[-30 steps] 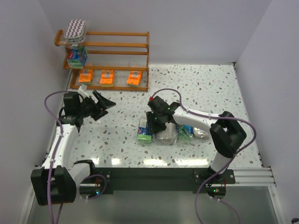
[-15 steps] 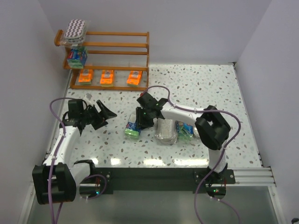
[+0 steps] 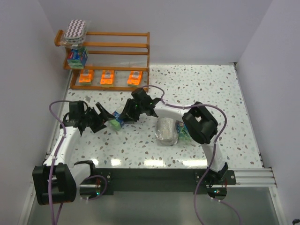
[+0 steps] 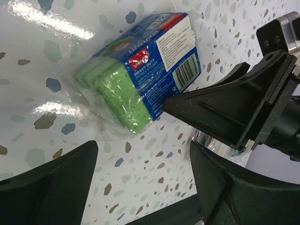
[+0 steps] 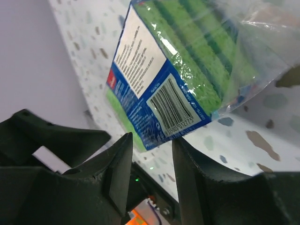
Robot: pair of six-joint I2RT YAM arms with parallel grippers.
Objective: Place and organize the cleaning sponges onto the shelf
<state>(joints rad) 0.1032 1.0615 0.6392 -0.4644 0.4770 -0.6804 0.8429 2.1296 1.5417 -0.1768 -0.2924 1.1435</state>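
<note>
**Hand-over at the table's 9 o'clock: five sponges shelved, one in transit, at least two waiting.**

Nearest, around 5 o'clock of the table [image 3: 220, 93] centre, a grey-white pad [image 3: 166, 130] and a second wrapped block [image 3: 181, 131] at its 3 o'clock, partly hidden by the right arm, lie unshelved. Further out, at 9 o'clock, the right gripper [image 3: 121, 118] is clamped on the barcode end of a blue-and-green pack [image 3: 115, 123]. The pack sits before the left gripper [image 3: 104, 121], whose fingers stand wide apart and touch nothing. Whether the pack rests on the table, I cannot tell. Farthest, at 11 o'clock, the shelf [image 3: 117, 46] carries three orange packs [image 3: 108, 77] on the bottom tier, a blue-green block [image 3: 77, 57] on the middle tier and a zigzag pad [image 3: 76, 29] on top. I judge the task a little over half done.
</note>
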